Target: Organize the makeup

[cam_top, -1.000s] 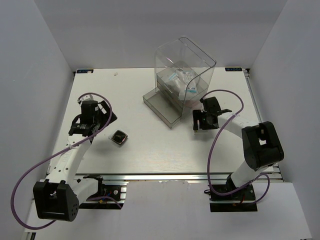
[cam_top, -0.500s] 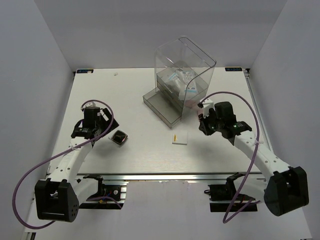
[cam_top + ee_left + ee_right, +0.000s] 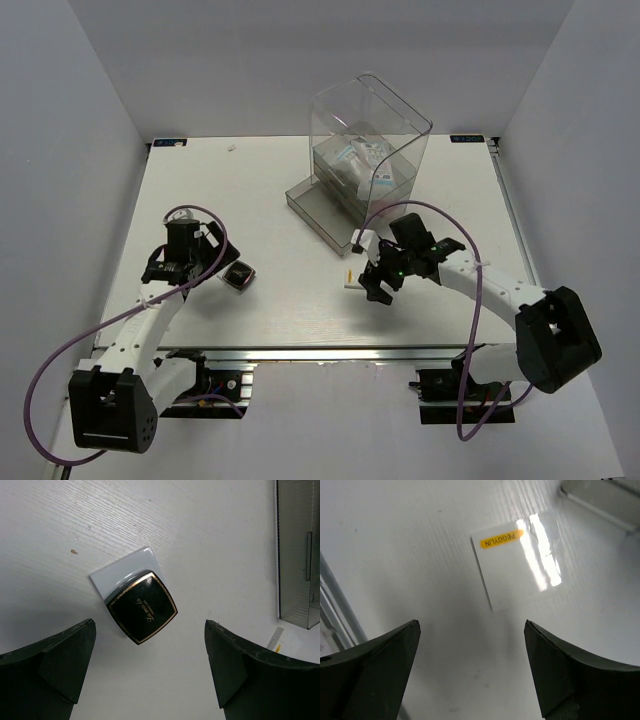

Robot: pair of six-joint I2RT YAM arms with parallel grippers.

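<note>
A black square compact (image 3: 240, 276) with a gold rim lies on a white square at the table's left middle; in the left wrist view the compact (image 3: 142, 607) sits just ahead of the fingers. My left gripper (image 3: 212, 267) is open and empty beside it, also seen in its wrist view (image 3: 149, 629). A white flat box (image 3: 354, 278) with a yellow label lies on the table; it shows ahead of the right fingers (image 3: 517, 565). My right gripper (image 3: 374, 286) is open and empty just right of it, and in its wrist view (image 3: 471, 626). White blue-printed packets (image 3: 360, 160) lie inside the case.
A tall clear plastic drawer case (image 3: 375, 125) stands at the back middle, its grey drawer (image 3: 325, 208) pulled out toward the front left. The drawer's edge shows in the left wrist view (image 3: 297, 555) and the right wrist view (image 3: 600, 500). The table's front rail (image 3: 330, 352) runs below.
My right gripper swung from beside the case leftward and nearer, leaving the white flat box on the table, now just right of it. My left gripper shifted slightly nearer, toward the compact.
</note>
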